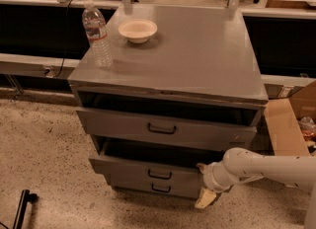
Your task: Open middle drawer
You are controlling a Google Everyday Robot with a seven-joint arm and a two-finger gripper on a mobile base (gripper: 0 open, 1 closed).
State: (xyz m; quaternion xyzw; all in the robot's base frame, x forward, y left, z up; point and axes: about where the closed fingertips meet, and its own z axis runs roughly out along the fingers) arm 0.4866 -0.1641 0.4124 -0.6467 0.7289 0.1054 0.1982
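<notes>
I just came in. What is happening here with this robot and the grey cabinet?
A robot arm reaches in from the right, and its hand is at the right end of the middle drawer of the grey cabinet. That drawer stands partly open, with a dark gap above its front. The top drawer is slightly open too. A water bottle and a bowl stand on top.
</notes>
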